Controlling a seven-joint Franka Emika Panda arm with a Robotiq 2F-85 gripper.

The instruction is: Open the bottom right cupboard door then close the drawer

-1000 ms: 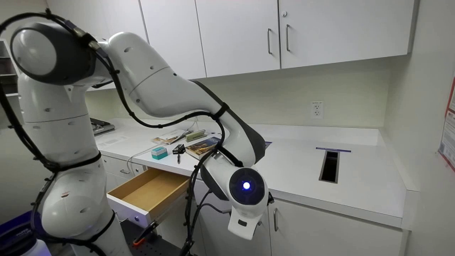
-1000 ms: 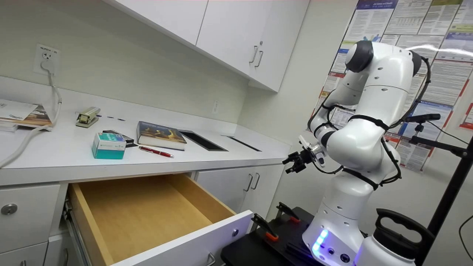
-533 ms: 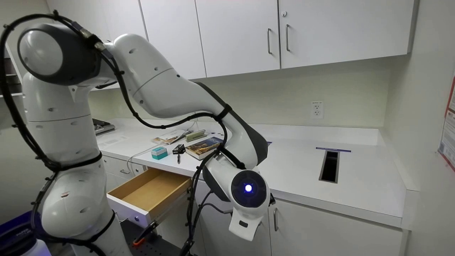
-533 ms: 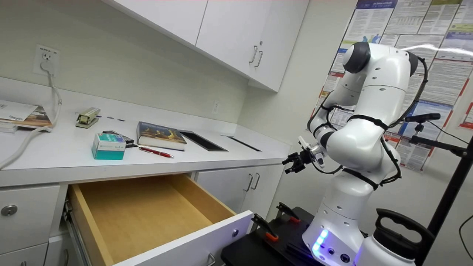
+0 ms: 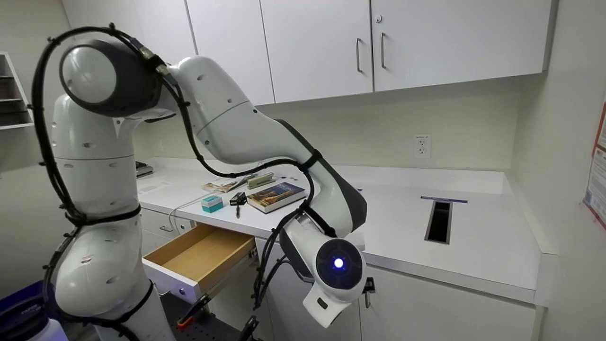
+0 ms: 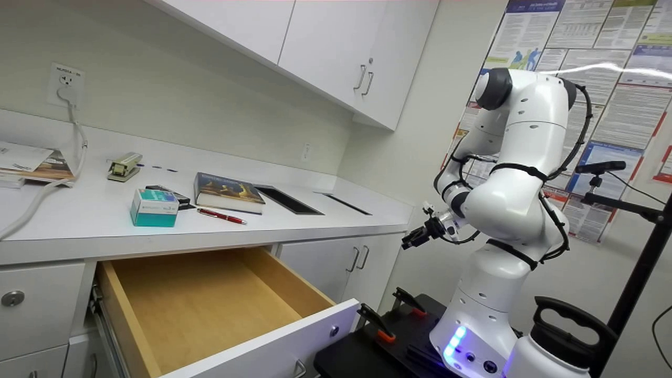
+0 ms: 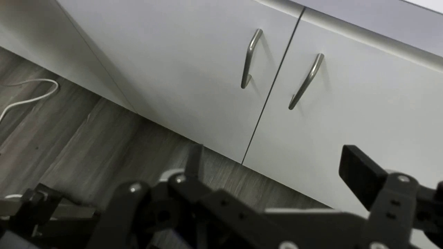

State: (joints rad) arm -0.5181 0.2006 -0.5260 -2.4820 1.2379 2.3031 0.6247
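Open drawer (image 5: 201, 252); closed cupboard door (image 5: 445, 305)

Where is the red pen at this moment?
In an exterior view, the red pen lies left of centre on the counter, in front of the book.

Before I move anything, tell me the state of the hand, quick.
Hand: open, holding nothing; the bottom right cupboard door's handle is not gripped.

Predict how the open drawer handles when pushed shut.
The drawer should likely glide rather than drag: a metal rail shows along its side. The light-wood box looks rigid, so probably little flex. Its front is wide, so an off-center push might skew it.
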